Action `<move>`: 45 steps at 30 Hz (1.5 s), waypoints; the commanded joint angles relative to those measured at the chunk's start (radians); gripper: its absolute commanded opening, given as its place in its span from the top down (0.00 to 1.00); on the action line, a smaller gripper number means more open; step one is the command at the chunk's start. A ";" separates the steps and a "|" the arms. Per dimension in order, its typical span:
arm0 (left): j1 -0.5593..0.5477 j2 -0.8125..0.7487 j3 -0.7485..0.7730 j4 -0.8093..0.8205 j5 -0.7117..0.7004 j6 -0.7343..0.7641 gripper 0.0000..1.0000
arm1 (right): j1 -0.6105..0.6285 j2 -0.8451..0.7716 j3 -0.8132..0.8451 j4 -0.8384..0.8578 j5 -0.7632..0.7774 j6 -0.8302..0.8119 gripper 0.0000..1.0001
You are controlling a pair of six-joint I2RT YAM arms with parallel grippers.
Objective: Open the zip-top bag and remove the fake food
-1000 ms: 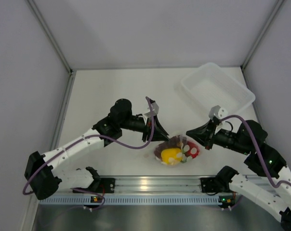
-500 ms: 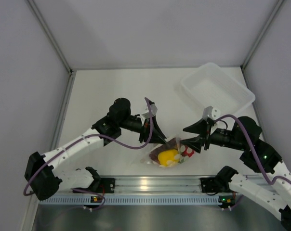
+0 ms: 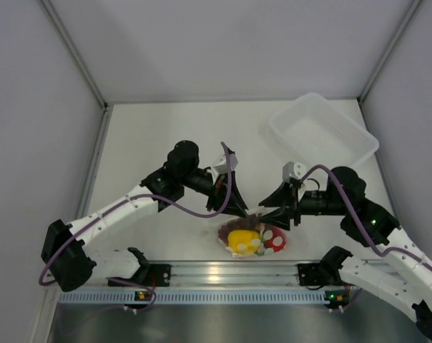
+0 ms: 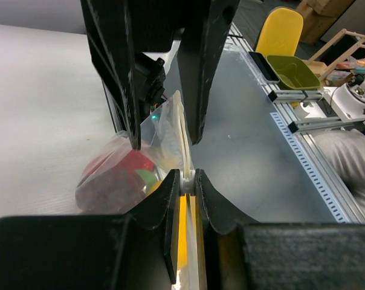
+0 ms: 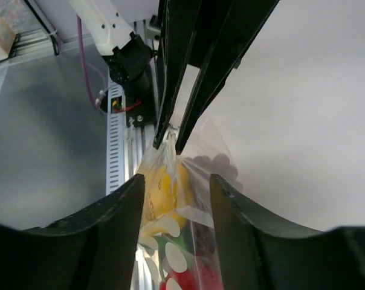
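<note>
The zip-top bag (image 3: 248, 238) hangs low over the table's near edge, by its top strip. My left gripper (image 3: 242, 211) is shut on that zip strip (image 4: 187, 181). Inside the bag is the fake food: a yellow pepper (image 3: 242, 240), a red piece with white spots (image 3: 274, 241) and dark purple grapes (image 5: 217, 164). My right gripper (image 3: 267, 209) faces the left one, open. In the right wrist view the bag (image 5: 182, 199) lies between its spread fingers (image 5: 113, 226), not pinched. The left wrist view shows the bag (image 4: 119, 175) bulging to the left of the strip.
A rigid clear tray (image 3: 323, 132) stands at the back right. An aluminium rail (image 3: 223, 271) runs along the near edge just below the bag. Grey walls close in the table on three sides.
My right gripper has opened and moved left until its fingers straddle the bag's top. The left gripper has kept its grip and carried the bag slightly toward the near edge.
</note>
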 commanded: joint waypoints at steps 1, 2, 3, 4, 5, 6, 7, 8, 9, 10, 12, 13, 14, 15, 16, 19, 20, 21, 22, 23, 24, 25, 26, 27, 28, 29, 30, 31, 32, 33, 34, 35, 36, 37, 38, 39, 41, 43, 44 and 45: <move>-0.002 -0.025 0.074 0.077 0.056 -0.006 1.00 | 0.008 0.028 -0.028 0.125 -0.077 0.054 0.57; -0.002 -0.025 0.075 0.077 0.059 -0.008 1.00 | 0.008 0.034 -0.029 0.129 -0.071 0.057 0.61; -0.004 -0.025 0.075 0.075 0.061 -0.009 1.00 | 0.006 0.040 -0.031 0.145 -0.065 0.063 0.71; -0.004 -0.025 0.074 0.075 0.062 -0.011 1.00 | 0.008 0.042 -0.031 0.155 -0.063 0.068 0.76; -0.004 -0.027 0.075 0.077 0.061 -0.011 1.00 | 0.006 0.043 -0.031 0.165 -0.057 0.073 0.85; -0.002 -0.027 0.074 0.079 0.056 -0.011 1.00 | 0.006 0.045 -0.029 0.171 -0.057 0.077 0.98; -0.004 -0.028 0.072 0.079 0.048 -0.011 1.00 | 0.006 0.042 -0.022 0.171 -0.055 0.077 1.00; -0.004 -0.027 0.072 0.079 0.045 -0.011 1.00 | 0.006 0.039 -0.019 0.165 -0.037 0.076 1.00; -0.002 -0.028 0.071 0.075 0.039 -0.011 1.00 | 0.008 0.019 -0.013 0.160 -0.011 0.071 1.00; 0.001 -0.030 0.071 0.072 0.029 -0.011 1.00 | 0.006 0.005 -0.011 0.152 0.026 0.071 1.00; 0.005 -0.034 0.083 0.027 -0.008 0.013 1.00 | 0.008 -0.038 -0.006 0.125 0.147 0.067 1.00; 0.014 -0.036 0.090 0.002 -0.039 0.030 1.00 | 0.006 -0.050 0.000 0.107 0.176 0.062 1.00; 0.016 -0.036 0.100 -0.033 -0.053 0.072 1.00 | 0.006 -0.060 0.004 0.079 0.213 0.057 1.00; 0.016 -0.037 0.119 -0.087 -0.071 0.090 1.00 | 0.006 -0.075 0.021 0.062 0.227 0.050 1.00; 0.017 -0.034 0.127 -0.127 -0.086 0.107 1.00 | 0.006 -0.081 0.032 0.048 0.244 0.051 1.00; 0.017 -0.027 0.146 -0.185 -0.128 0.156 1.00 | 0.006 -0.104 0.066 0.005 0.334 0.065 1.00; 0.017 -0.027 0.147 -0.188 -0.140 0.165 1.00 | 0.008 -0.107 0.075 -0.004 0.375 0.070 1.00; 0.019 -0.025 0.143 -0.198 -0.159 0.170 1.00 | 0.006 -0.116 0.090 -0.021 0.388 0.073 1.00; 0.021 -0.027 0.138 -0.201 -0.165 0.175 1.00 | 0.006 -0.121 0.096 -0.024 0.399 0.077 1.00; 0.022 -0.027 0.135 -0.199 -0.171 0.181 1.00 | 0.008 -0.126 0.101 -0.027 0.420 0.080 1.00; 0.024 -0.027 0.130 -0.201 -0.177 0.184 1.00 | 0.008 -0.133 0.116 -0.033 0.428 0.080 1.00; 0.028 -0.028 0.120 -0.204 -0.183 0.185 1.00 | 0.006 -0.136 0.122 -0.047 0.437 0.080 1.00; 0.031 -0.031 0.114 -0.205 -0.189 0.192 1.00 | 0.008 -0.142 0.129 -0.052 0.460 0.082 1.00; 0.036 -0.039 0.103 -0.204 -0.205 0.192 1.00 | 0.006 -0.150 0.142 -0.059 0.475 0.080 1.00; 0.045 -0.042 0.085 -0.205 -0.214 0.195 1.00 | 0.008 -0.155 0.152 -0.070 0.491 0.080 1.00; 0.048 -0.047 0.072 -0.205 -0.226 0.196 1.00 | 0.005 -0.159 0.159 -0.081 0.515 0.079 1.00; 0.051 -0.056 0.063 -0.205 -0.238 0.196 1.00 | 0.006 -0.164 0.178 -0.087 0.520 0.070 1.00; 0.057 -0.063 0.054 -0.205 -0.263 0.198 1.00 | 0.006 -0.167 0.185 -0.102 0.524 0.067 1.00; 0.059 -0.065 0.032 -0.205 -0.274 0.201 1.00 | 0.006 -0.165 0.193 -0.108 0.529 0.065 1.00; 0.062 -0.074 0.023 -0.205 -0.286 0.201 1.00 | 0.008 -0.168 0.205 -0.111 0.529 0.062 1.00; 0.070 -0.079 0.012 -0.205 -0.307 0.199 1.00 | 0.006 -0.170 0.210 -0.118 0.531 0.059 1.00; 0.073 -0.082 -0.003 -0.205 -0.317 0.198 1.00 | 0.008 -0.172 0.216 -0.128 0.540 0.057 1.00; 0.077 -0.091 -0.014 -0.205 -0.324 0.196 1.00 | 0.008 -0.178 0.227 -0.133 0.546 0.051 1.00; 0.086 -0.096 -0.024 -0.205 -0.329 0.195 1.00 | 0.006 -0.178 0.230 -0.141 0.552 0.048 1.00; 0.094 -0.100 -0.032 -0.205 -0.331 0.192 1.00 | 0.006 -0.182 0.234 -0.150 0.567 0.045 1.00; 0.103 -0.108 -0.052 -0.205 -0.331 0.192 1.00 | 0.008 -0.191 0.241 -0.153 0.571 0.042 1.00; 0.113 -0.116 -0.074 -0.205 -0.329 0.192 1.00 | 0.006 -0.199 0.250 -0.165 0.583 0.037 1.00; 0.126 -0.123 -0.106 -0.185 -0.323 0.181 1.00 | 0.006 -0.210 0.264 -0.182 0.589 0.031 1.00; 0.131 -0.126 -0.113 -0.184 -0.321 0.178 1.00 | 0.006 -0.216 0.267 -0.185 0.594 0.028 1.00; 0.132 -0.129 -0.120 -0.178 -0.315 0.173 1.00 | 0.006 -0.221 0.273 -0.190 0.592 0.022 1.00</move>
